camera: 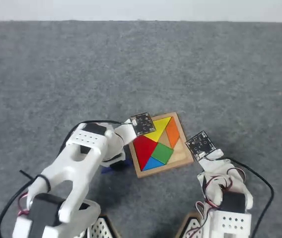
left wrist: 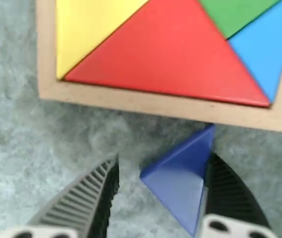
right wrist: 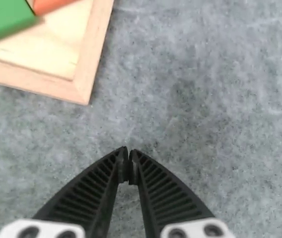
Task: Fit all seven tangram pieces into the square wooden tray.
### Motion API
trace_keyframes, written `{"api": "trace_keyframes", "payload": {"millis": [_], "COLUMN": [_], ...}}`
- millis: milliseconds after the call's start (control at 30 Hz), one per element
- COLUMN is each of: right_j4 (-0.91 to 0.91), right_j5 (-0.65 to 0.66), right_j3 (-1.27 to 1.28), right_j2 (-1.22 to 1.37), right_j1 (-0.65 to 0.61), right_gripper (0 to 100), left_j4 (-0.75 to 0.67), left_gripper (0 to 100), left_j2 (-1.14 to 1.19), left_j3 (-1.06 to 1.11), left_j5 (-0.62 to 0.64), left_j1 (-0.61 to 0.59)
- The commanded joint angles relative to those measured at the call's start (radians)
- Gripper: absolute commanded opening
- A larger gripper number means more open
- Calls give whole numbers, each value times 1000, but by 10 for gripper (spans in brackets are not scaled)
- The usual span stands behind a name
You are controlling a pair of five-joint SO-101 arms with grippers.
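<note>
White arms (camera: 76, 163), black ribbed jaws, black cables (camera: 270, 187)

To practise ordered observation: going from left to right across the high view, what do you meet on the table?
Left arm → dark blue piece → wooden tray → right arm.

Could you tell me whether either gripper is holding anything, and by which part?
Nothing is held. The open left gripper straddles the dark blue triangular piece, touching it with one finger only; the right gripper is shut, empty.
</note>
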Motion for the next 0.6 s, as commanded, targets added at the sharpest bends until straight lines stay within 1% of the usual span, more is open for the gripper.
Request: {"api": "trace_keyframes", "payload": {"millis": [0,167,267,367,467,567], "right_j4": [-22,-22,-22,-22,-22,-22], "right_j5": [-6,-6,-8,-8,-9,-9], "right_j3": [15,15,15,15,15,15], "right_j2": [-8,-8,-8,-8,-8,-8], "right_j1": [8,8,8,8,8,8], "right_gripper": [6,6,6,6,6,6], "left_j4": [-14,-14,-20,23,89,115], "left_gripper": [275,275,273,271,224,167], "left_j2": [-11,-2,55,120,181,213], "left_j3": [-22,-12,-13,-74,-120,-142], "left_j5": [-31,-32,-32,-31,-31,-29], "left_j1": [-57,-63,-60,-63,-58,-58]}}
